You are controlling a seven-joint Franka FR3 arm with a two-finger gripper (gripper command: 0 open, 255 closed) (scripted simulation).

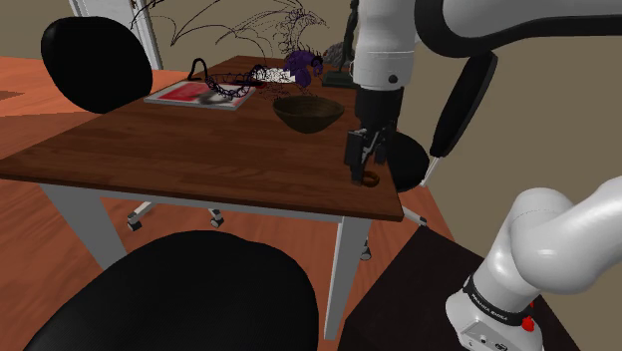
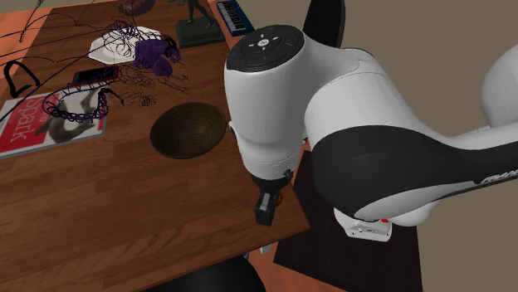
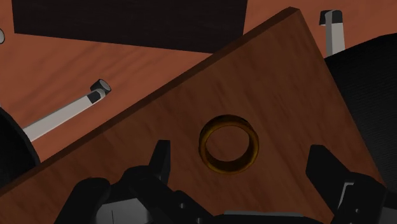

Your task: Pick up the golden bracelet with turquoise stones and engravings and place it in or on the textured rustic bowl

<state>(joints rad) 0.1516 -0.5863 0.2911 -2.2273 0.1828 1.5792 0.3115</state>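
A white robot arm (image 1: 543,239) with dark joints rises from its dark box stand (image 1: 419,299) at the lower right of the shoulder view. It bends out past the right edge and re-enters along the top. Its last white link points straight down over the near right corner of a dark brown wooden counter (image 1: 199,150) with white legs. The all-black two-finger end effector (image 1: 366,170) hangs just above that corner, fingers aimed downward. Directly beneath it a golden-brown ring-shaped bracelet (image 1: 370,180) lies flat on the counter, close to the edge.

In the wrist view the end effector (image 3: 242,154) is spread wide. The bracelet (image 3: 229,143) lies between the two black fingers (image 3: 160,159), and neither touches it. No stones can be made out on its band. Reddish-brown wooden floor (image 3: 127,63) shows beyond the counter's corner.

A dark brown, round, textured bowl (image 1: 307,112) stands upright on the counter, up and to the left of the end effector in the shoulder view, well apart from the bracelet. In the second exterior view the bowl (image 2: 189,130) sits left of centre. The arm's bulky white link stands at the centre, and the end effector (image 2: 267,209) points down near the counter's lower right edge. A red and white magazine (image 2: 41,124) lies flat at that view's left edge.
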